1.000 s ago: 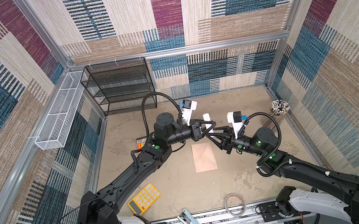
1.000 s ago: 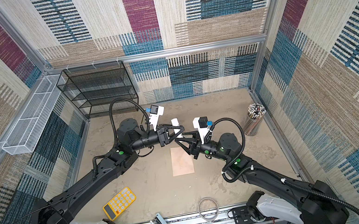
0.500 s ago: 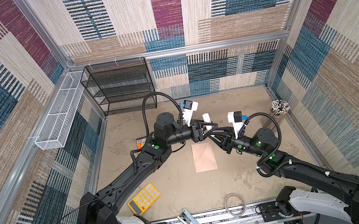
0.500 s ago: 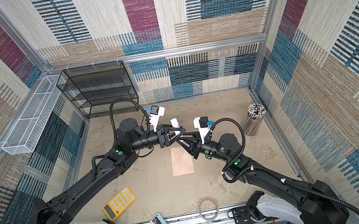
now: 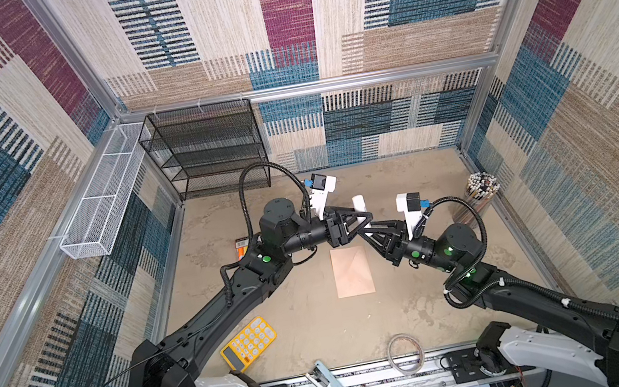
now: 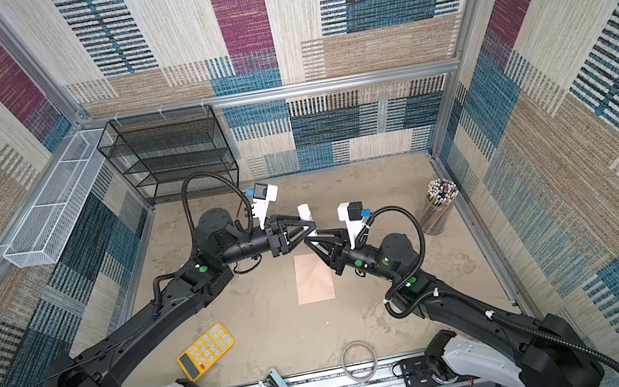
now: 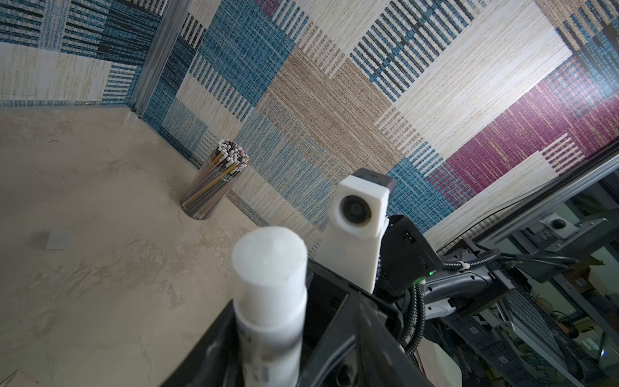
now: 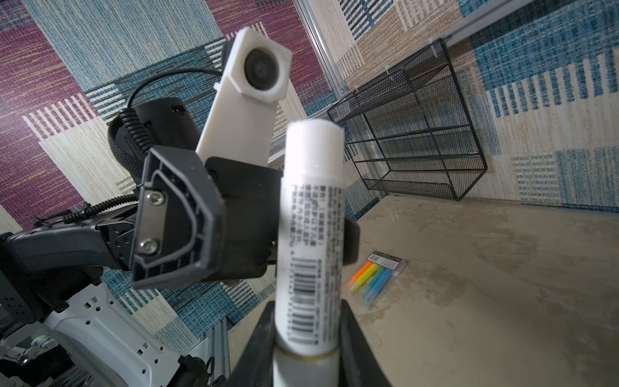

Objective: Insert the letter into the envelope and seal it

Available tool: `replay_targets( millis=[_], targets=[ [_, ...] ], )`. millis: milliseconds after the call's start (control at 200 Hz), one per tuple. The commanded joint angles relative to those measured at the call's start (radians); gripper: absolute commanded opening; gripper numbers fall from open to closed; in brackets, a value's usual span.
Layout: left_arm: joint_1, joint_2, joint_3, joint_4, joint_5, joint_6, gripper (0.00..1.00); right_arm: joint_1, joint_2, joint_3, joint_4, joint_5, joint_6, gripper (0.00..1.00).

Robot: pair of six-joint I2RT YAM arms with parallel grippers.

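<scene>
Slippage threatens: your right end effector (image 8: 306,338) pinches the glue stick (image 8: 311,217) only at its base, left end effector (image 7: 273,338) gaping around its top; one brush could drop it on the envelope (image 5: 352,272).

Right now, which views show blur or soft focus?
Left wrist view: glue stick near the lens is soft, pencil cup sharp. Right wrist view: highlighter pack smeared. Both top views: sharp, evenly lit, envelope clear.
</scene>
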Motion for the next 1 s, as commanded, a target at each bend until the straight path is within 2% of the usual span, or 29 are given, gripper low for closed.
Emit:
replay_targets(
  millis=[0,145,346,511,831,992],
  targets=[
    [0.003,0.005,0.006,0.065,0.017,-0.015,0.51,-0.001,-0.001,0.001,0.035,-0.021,0.011,0.14],
    [0.018,0.015,0.014,0.084,0.037,-0.035,0.41,0.000,0.001,0.003,0.025,-0.034,0.004,0.14],
    [0.025,0.041,0.034,0.091,0.068,-0.055,0.42,0.000,0.008,0.011,0.017,-0.056,-0.001,0.14],
    [0.024,0.056,0.038,0.092,0.086,-0.062,0.39,0.000,0.009,0.013,0.010,-0.050,-0.010,0.15],
    [0.024,0.042,0.014,0.076,0.082,-0.044,0.43,-0.003,0.013,0.017,0.017,-0.026,-0.007,0.15],
    [0.025,0.038,0.005,0.082,0.078,-0.044,0.41,-0.006,0.015,0.014,0.022,-0.021,-0.003,0.15]
  ],
)
